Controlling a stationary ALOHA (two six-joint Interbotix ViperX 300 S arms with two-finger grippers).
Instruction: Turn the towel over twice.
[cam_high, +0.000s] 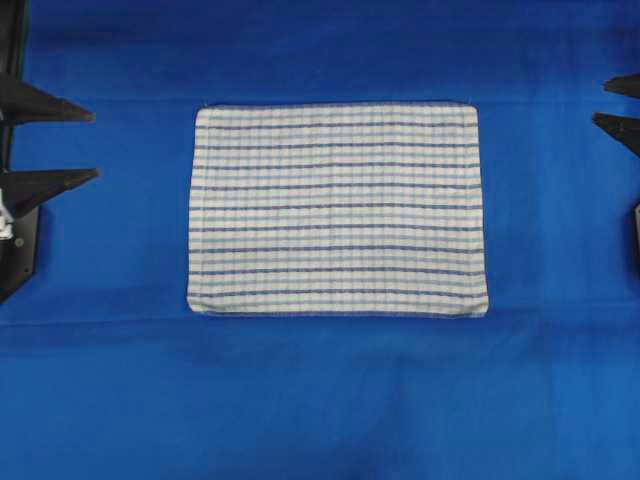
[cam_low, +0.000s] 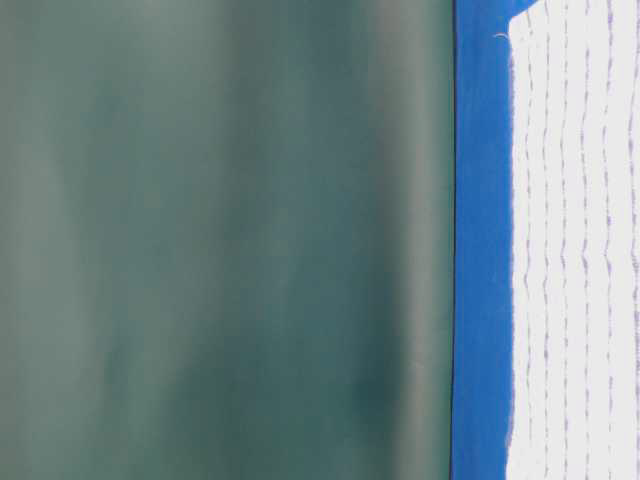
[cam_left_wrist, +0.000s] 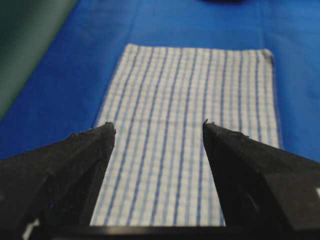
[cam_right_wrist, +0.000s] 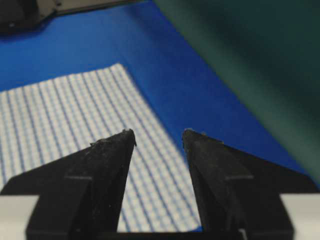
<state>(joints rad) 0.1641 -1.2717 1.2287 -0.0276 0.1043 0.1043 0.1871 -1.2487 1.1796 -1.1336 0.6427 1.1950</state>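
The towel (cam_high: 338, 210) lies flat and spread out in the middle of the blue cloth, checked face up, white with dark and light blue lines. It also shows as the towel (cam_low: 575, 250), the towel (cam_left_wrist: 190, 125) and the towel (cam_right_wrist: 55, 115). My left gripper (cam_high: 92, 145) stands open at the left edge, well apart from the towel's left side; the left gripper (cam_left_wrist: 159, 127) holds nothing between its fingers. My right gripper (cam_high: 603, 103) sits open at the far right edge, apart from the towel. The right gripper (cam_right_wrist: 159, 134) hovers well to the right of the towel, with nothing between its fingers.
A large plain blue cloth (cam_high: 320, 400) covers the whole table. A dark green backdrop (cam_low: 220, 240) rises behind the table's far edge. The left arm's base (cam_right_wrist: 20, 15) shows across the table.
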